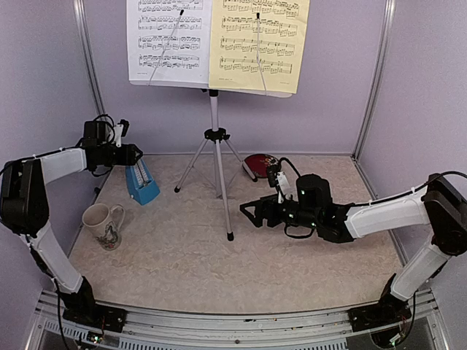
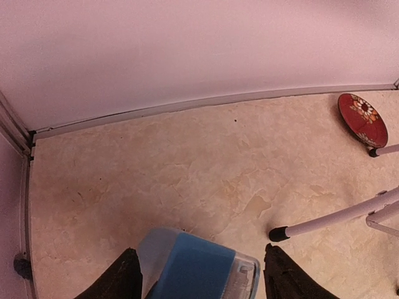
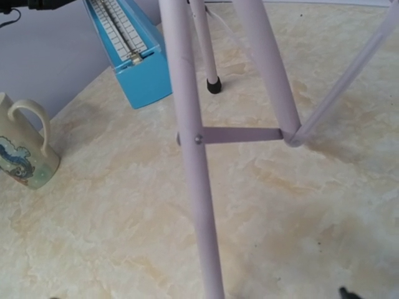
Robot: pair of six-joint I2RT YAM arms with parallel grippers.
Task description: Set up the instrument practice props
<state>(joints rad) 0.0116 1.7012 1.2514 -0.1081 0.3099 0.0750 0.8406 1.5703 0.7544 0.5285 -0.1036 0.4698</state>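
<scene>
The white music stand (image 1: pixel 211 87) stands on its silver tripod (image 1: pixel 214 135) at the back, with a white sheet (image 1: pixel 169 33) on the left and a yellow sheet (image 1: pixel 259 40) on the right. The blue metronome (image 1: pixel 143 184) stands left of the tripod. My left gripper (image 1: pixel 136 154) is open just above it. In the left wrist view the metronome's top with its clear cover (image 2: pixel 193 268) lies between the spread fingers (image 2: pixel 124 277), apart from both. My right gripper (image 1: pixel 252 211) is open beside the tripod's front leg (image 3: pixel 193 168), which runs between its barely visible fingertips (image 3: pixel 344 292).
A white patterned mug (image 1: pixel 102 224) stands at the front left, also in the right wrist view (image 3: pixel 25 156). A red round plate (image 1: pixel 259 163) leans at the back wall behind the tripod, also in the left wrist view (image 2: pixel 361 118). Walls close in the back and both sides.
</scene>
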